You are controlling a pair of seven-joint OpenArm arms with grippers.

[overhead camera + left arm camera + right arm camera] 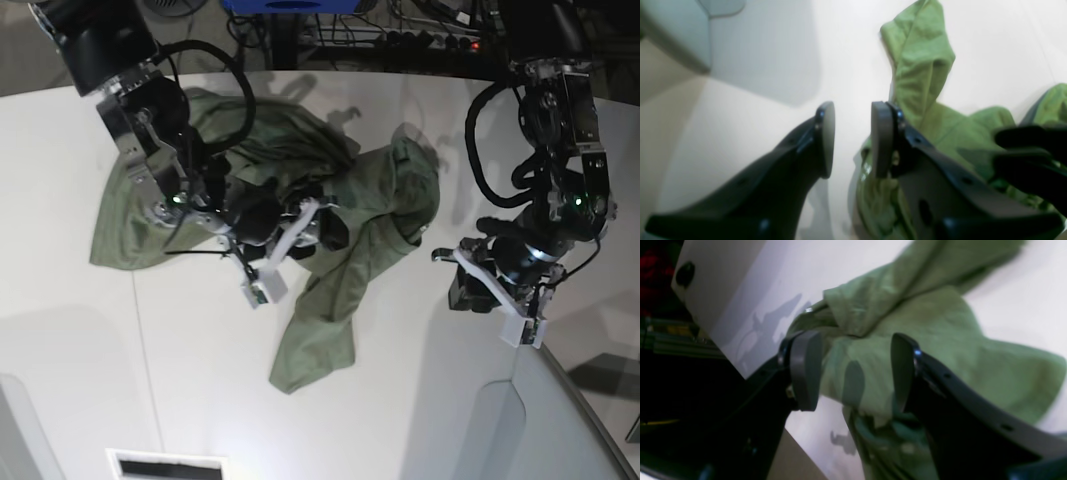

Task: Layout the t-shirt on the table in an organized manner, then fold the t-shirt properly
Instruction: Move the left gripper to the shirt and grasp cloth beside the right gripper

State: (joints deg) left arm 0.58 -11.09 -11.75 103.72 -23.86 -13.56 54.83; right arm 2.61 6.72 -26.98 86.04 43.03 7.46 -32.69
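Observation:
The olive-green t-shirt lies crumpled on the white table, with one part trailing toward the front. My right gripper hovers low over the shirt's middle. In the right wrist view the right gripper stands open, with the green t-shirt spread below its pads and nothing pinched. My left gripper is off to the right of the shirt, above bare table. In the left wrist view the left gripper is open with only table showing in the gap. The t-shirt lies just beyond its right finger.
A grey angled panel rises at the left of the left wrist view. The table's edge runs along the left of the right wrist view, with dark space beyond. Cables and equipment sit behind the far edge. A rectangular slot marks the front.

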